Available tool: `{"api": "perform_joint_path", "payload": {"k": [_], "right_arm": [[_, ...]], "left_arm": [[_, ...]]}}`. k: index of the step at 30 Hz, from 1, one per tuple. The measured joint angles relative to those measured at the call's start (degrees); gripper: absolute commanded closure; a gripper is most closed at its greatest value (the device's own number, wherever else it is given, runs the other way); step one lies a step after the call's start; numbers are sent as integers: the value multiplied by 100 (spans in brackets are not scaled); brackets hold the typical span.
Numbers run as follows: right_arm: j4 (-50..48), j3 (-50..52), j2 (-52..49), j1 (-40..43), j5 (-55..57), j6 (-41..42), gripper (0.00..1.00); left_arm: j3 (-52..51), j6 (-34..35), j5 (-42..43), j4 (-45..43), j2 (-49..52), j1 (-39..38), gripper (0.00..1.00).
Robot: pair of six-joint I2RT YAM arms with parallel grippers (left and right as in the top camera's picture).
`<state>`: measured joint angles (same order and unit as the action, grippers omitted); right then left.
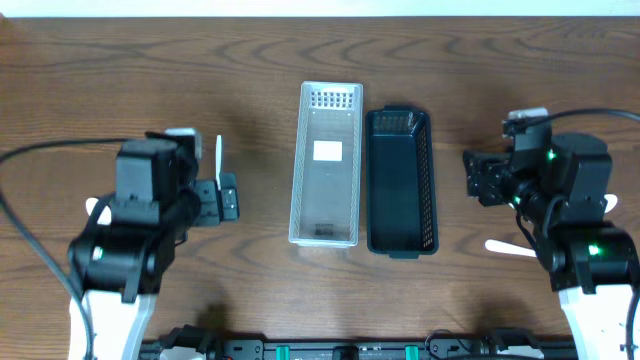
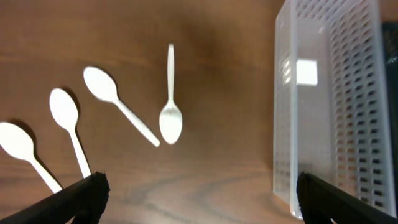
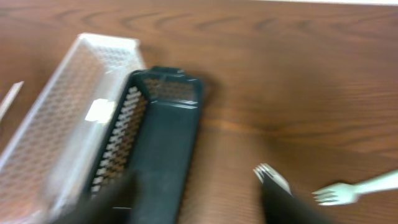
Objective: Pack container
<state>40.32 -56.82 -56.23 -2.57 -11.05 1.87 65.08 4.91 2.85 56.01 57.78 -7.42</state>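
The clear mesh basket [image 1: 325,165] lies lengthwise at the middle of the bench [image 1: 250,60], with a white label on its floor. The dark mesh basket [image 1: 400,182] lies parallel to it on the robot's right side, and their long walls are just beside each other. The dark one sits slightly nearer the robot.

On the left, four white plastic spoons [image 2: 171,93] lie on the wood well apart from the clear basket. Their bowls are spread in a loose fan, and none of them touches another. The left fingers [image 2: 81,196] hang above the bench between the spoons and the clear basket. They are spread wide, one at each lower corner of the left wrist view, and hold nothing.

On the right, white utensils, two of them forks [image 3: 354,190], lie on the bench well apart from the dark basket. One of them is partly hidden behind a finger. The right wrist view is blurred, but the right fingers [image 3: 286,202] show as two dark shapes set apart with nothing between them. They point toward the dark basket's end.
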Motion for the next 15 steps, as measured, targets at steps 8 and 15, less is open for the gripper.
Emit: {"api": "perform_joint_path", "payload": {"k": [8,15], "right_arm": [[1491,-48,-199,-380,-728,46,99],[2791,-48,-201,-1517,-807,227,99]], "left_arm": [[20,57,26,297,623,0,54],[22,46,44,332,662,0,56]]}}
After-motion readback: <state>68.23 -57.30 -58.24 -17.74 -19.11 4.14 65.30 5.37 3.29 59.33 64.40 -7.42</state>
